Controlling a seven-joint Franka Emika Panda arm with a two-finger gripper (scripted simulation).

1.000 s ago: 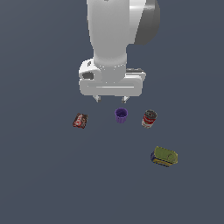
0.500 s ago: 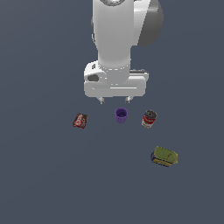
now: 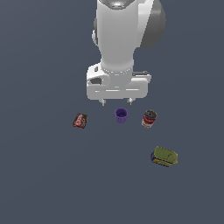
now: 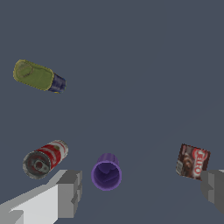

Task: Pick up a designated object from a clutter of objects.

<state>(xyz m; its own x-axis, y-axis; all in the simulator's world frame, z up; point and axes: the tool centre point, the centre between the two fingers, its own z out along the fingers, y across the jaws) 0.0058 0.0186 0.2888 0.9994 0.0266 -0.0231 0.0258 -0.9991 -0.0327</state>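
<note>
The gripper, jaws apart, hung above the purple cup; the tin lay well apart. Descending here risked seizing the cup or red-and-white can instead.

The white Panda arm's grey-fingered parallel gripper is pointing straight down, fingers spread wide, holding nothing.
</note>
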